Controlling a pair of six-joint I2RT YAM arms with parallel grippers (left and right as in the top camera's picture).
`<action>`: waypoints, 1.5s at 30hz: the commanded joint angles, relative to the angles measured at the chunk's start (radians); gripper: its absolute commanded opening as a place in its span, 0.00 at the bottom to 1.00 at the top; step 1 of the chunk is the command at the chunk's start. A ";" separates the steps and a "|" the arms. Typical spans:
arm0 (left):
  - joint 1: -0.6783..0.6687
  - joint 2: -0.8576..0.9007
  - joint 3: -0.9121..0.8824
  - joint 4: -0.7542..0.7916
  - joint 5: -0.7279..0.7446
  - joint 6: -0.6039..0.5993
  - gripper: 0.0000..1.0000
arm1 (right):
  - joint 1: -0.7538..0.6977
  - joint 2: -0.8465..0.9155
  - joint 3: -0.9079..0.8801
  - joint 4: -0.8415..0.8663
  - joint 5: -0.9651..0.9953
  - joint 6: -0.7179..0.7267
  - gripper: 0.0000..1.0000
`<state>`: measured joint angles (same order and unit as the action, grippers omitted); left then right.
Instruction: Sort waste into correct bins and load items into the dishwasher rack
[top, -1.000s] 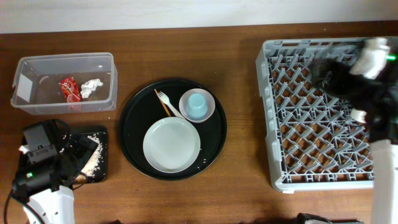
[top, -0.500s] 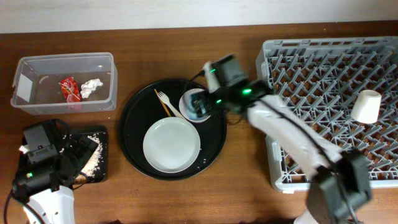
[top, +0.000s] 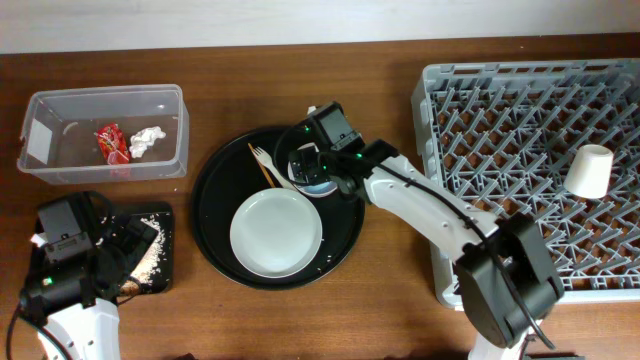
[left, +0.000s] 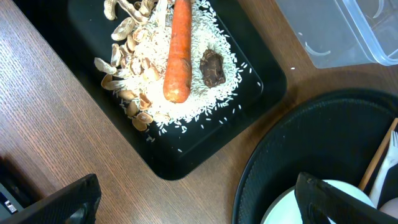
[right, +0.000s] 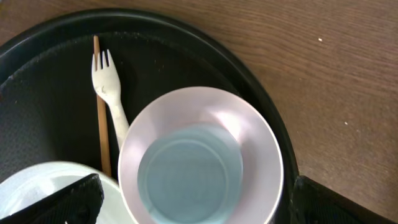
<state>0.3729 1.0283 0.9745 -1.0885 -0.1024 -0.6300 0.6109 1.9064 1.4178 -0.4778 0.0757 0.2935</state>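
The right claw (right: 198, 208) is wide open and holds nothing. Its two dark fingers (right: 59, 202) show only at the lower corners of the wrist view. Directly under it, between the fingers, the light blue cup (right: 189, 171) stands upside down inside the small white bowl (right: 261, 149). I cannot tell if the fingers touch the bowl. Just ahead of the claw, toward its one side, lies the white fork (right: 109, 87), and a thin brown stick (right: 101, 112) lies beside it. The pale grey plate (right: 43, 183) is under the same finger and touches the bowl. All of these are on the round black tray (right: 249, 74), and the wooden counter (right: 348, 68) is beyond it.

The left claw (left: 199, 208) is also open wide and empty. Ahead of it is the shallow black tray (left: 186, 158), which holds white rice (left: 214, 93), an orange carrot (left: 178, 53) on the rice, a dark brown lump (left: 212, 67) just beside the carrot, and pale beige strips (left: 121, 28) at the other side. Further ahead is the clear tub (top: 180, 125) with the red wrapper (top: 110, 142) and the white tissue (top: 148, 140) inside.

Well apart from both claws, on the right arm's side, is the grey rack (top: 500, 110). The white cup (top: 590, 172) lies on its pegs.
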 joint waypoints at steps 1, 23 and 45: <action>0.005 -0.008 0.018 0.002 -0.007 -0.010 0.99 | 0.028 0.053 0.007 0.033 0.015 0.015 0.99; 0.005 -0.008 0.018 0.002 -0.007 -0.010 0.99 | 0.029 0.091 0.094 -0.027 0.068 0.030 0.59; 0.005 -0.008 0.018 0.002 -0.007 -0.010 0.99 | -0.694 -0.234 0.649 -0.744 0.164 0.029 0.54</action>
<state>0.3729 1.0283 0.9745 -1.0882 -0.1024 -0.6300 0.0628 1.7336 2.0480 -1.1812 0.2279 0.3172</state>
